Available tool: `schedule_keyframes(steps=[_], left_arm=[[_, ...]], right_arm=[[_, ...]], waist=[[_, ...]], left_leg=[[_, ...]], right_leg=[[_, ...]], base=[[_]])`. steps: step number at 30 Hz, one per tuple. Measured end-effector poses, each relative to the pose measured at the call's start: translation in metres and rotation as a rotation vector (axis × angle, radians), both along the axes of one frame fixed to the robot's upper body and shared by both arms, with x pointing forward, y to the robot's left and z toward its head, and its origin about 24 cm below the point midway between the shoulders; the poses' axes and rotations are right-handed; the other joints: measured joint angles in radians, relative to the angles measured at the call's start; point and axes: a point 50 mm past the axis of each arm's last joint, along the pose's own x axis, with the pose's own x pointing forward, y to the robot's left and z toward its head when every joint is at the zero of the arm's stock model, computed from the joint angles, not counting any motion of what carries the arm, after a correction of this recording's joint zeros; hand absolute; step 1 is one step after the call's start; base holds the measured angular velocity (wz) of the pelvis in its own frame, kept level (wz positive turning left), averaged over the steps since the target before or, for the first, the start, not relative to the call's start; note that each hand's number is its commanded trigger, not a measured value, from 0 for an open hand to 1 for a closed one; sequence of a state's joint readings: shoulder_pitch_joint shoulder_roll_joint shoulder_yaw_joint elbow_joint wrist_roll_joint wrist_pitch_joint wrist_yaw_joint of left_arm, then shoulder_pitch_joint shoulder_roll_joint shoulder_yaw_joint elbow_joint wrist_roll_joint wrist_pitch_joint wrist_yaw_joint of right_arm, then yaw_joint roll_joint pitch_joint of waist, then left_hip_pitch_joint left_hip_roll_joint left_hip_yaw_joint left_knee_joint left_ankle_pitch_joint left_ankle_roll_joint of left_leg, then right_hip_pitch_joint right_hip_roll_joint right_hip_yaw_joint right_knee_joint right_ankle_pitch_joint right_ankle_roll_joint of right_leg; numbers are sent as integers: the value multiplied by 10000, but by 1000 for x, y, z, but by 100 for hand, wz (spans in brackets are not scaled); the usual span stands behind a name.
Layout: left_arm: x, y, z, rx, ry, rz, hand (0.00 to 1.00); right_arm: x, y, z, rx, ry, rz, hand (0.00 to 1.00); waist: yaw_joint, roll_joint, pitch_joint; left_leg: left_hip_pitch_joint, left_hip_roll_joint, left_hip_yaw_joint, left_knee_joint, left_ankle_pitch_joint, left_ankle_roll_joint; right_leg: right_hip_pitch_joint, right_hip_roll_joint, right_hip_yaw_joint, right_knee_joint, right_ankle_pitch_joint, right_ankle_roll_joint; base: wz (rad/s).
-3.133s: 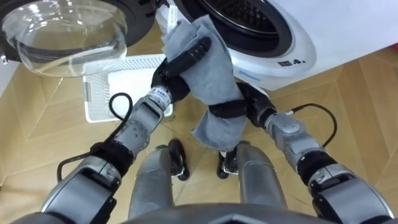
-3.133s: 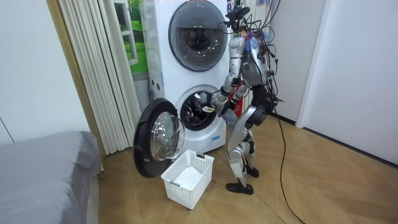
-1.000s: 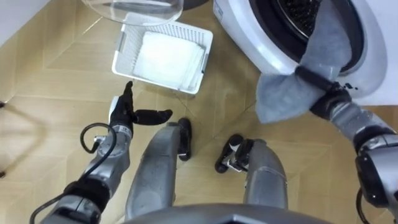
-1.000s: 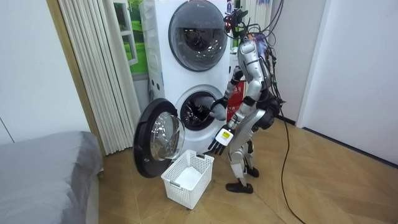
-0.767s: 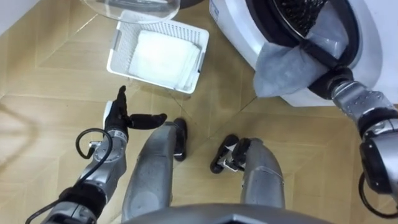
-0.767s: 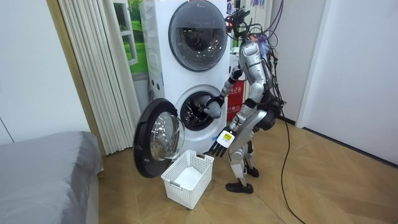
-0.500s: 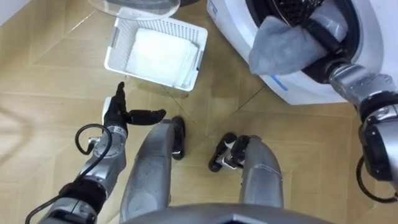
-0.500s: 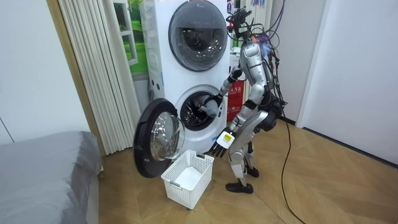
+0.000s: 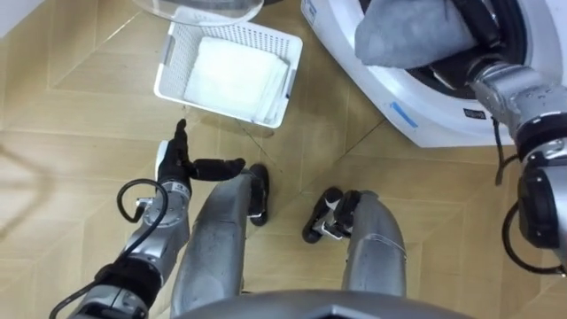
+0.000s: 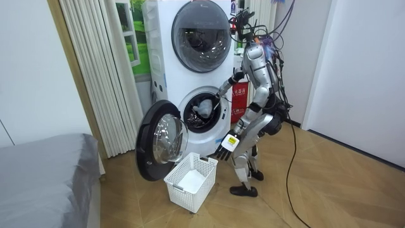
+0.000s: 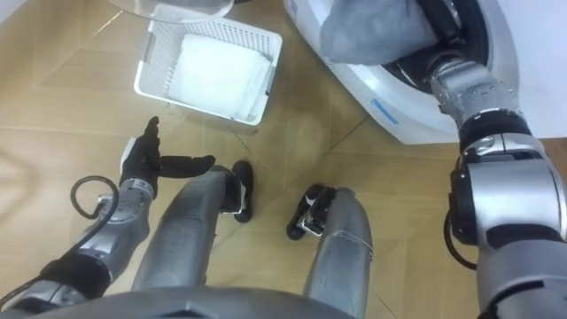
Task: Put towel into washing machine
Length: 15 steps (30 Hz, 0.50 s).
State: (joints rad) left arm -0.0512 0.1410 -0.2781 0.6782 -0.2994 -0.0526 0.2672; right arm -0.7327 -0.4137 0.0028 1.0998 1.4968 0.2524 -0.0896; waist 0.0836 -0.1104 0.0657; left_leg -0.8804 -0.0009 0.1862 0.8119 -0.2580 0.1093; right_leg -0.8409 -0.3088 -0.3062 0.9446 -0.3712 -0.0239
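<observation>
Robot stands at washing machine point(image 9: 430, 122), door point(image 10: 159, 140) swung open. Grey towel point(image 9: 409, 31) bunched in drum mouth. Right hand point(image 9: 477, 40) in opening against towel; fingers largely hidden, cannot tell grip. Left hand point(image 9: 182, 164) low beside left leg, fingers straight, thumb spread wide. White basket point(image 9: 292, 75) on floor nearby.

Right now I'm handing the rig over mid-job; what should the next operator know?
Left hand: open, idle, low beside the left leg.
Right hand: at the mouth of the white front-loading washing machine, against the grey towel; grip hidden.
Done: towel bunched in the drum opening, round glass door open.
Left: push it fully in, withdraw the hand.
White plastic basket on the wooden floor holds white cloth.
</observation>
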Motion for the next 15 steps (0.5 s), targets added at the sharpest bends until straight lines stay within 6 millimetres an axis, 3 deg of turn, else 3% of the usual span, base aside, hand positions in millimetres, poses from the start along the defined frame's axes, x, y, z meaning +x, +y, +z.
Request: schedule_keyframes(steps=[6,15], left_arm=[[-7,-11,-5,-173,195,-96,0],[-9,-11,-6,85,222,-145,0]], right_arm=[[0,-8,5,485,-147,-650,0],[0,-13,8,518,-296,-1159,0]], waist=[[-48,240,-13],[-162,402,-11]], left_leg=[[25,-131,7,65,-7,107],[25,-293,36,87,14,163]], right_leg=[[104,-176,-48,156,-122,150],[51,-403,-29,391,-263,232]], base=[[12],[6]])
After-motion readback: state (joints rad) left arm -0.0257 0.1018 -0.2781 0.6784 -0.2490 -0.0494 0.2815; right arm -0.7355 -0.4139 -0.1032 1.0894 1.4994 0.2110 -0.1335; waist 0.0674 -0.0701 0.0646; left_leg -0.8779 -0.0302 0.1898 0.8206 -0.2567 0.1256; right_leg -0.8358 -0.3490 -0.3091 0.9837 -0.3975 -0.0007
